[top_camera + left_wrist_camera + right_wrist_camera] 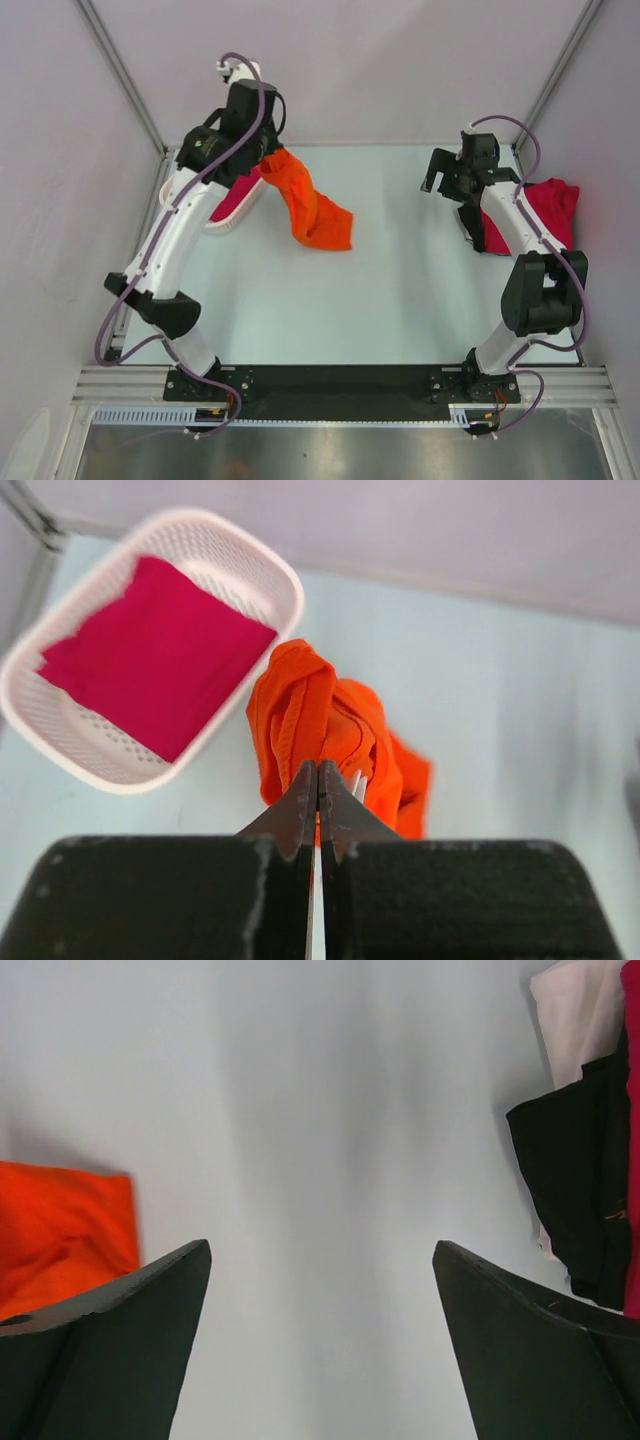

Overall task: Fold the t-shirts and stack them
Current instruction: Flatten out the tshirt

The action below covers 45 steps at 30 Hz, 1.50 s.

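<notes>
Left of the middle of the table [400, 290], the left gripper [318, 780] pinches the orange shirt [300, 720]. Its two thin black fingers [298, 810] are pressed tight together, and a bit of the soft cloth is caught between the tips. The shirt hangs down from the tips in a long, twisted bunch with deep folds. It is bright and plain. In the top view its low end rests on the table in a loose, floppy heap.

Just beside the orange shirt, on its left, sits a white plastic basket [288, 592]. It has round corners, and its walls are full of little holes. Inside it lies a folded red shirt [155, 655], smooth and flat, in a neat square shape.

Over on the right side, the right gripper [320, 1250] hangs over bare table. Its two dark, wedge-shaped fingers [130, 1340] are spread wide apart and hold nothing. A corner of the orange shirt shows to the left of them, not touching.

A crumpled red shirt [555, 205] lies in a lumpy pile at the far right of the table, partly hidden by the right arm. It is well apart from the orange shirt. A dark shape [575, 1190] shows at the right edge of the right wrist view. It may be part of the arm, but I cannot tell.
</notes>
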Available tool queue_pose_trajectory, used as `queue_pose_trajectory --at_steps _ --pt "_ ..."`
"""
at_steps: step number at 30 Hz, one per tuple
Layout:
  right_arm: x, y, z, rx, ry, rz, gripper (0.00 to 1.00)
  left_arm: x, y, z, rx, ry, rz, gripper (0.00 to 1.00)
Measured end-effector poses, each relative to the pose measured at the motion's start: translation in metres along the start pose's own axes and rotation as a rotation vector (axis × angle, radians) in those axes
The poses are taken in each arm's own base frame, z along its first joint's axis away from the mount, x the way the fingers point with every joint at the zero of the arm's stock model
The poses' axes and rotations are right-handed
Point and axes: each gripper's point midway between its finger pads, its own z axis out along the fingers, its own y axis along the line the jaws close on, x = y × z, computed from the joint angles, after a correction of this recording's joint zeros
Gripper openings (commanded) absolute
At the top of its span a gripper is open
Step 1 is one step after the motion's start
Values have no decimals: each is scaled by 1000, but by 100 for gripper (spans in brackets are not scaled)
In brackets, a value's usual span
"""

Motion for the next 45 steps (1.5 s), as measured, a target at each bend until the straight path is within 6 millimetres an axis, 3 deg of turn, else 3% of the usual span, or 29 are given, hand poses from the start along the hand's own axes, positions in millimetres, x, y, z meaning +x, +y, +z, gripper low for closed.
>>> queue_pose_trajectory --at_steps 3,10,12,15,18,21,23,25,28,30,31,34,37,42,45 --pt "3 0 -3 -5 1 1 100 -39 22 -35 -59 -133 -49 0" --pt "11 2 -4 -20 8 9 100 -116 75 -141 -74 -415 -157 0" --pt "15 2 -4 -22 13 12 100 -130 77 -161 -24 -468 -190 0" --pt "21 2 -5 -23 21 13 100 -137 55 -169 108 -473 -198 0" --pt "22 1 -9 -24 16 12 100 -132 -7 -151 345 -394 -186 0" --pt "22 0 -17 -19 -2 11 100 -102 -95 -117 583 -234 -142 0" --pt "21 -2 -22 -10 -16 12 100 -54 -161 -87 717 -78 -83 0" --pt "21 -9 -27 15 -31 18 100 2 -213 -71 823 81 -20 0" --pt "20 -24 -32 61 -50 41 100 74 -261 -80 957 285 49 0" --pt "20 -33 -34 89 -56 53 100 89 -276 -101 1043 347 58 0" --pt "21 -37 -34 100 -56 60 100 87 -282 -116 1101 350 52 0" --pt "26 -43 -32 119 -47 72 100 56 -285 -147 1207 269 18 0" --pt "30 -44 -31 123 -37 76 100 13 -268 -172 1252 148 -21 0" --pt "30 -44 -31 122 -37 76 99 -51 -214 -195 1200 -43 -84 0" --pt "30 -43 -31 122 -38 80 100 -76 -173 -188 1084 -129 -117 0"
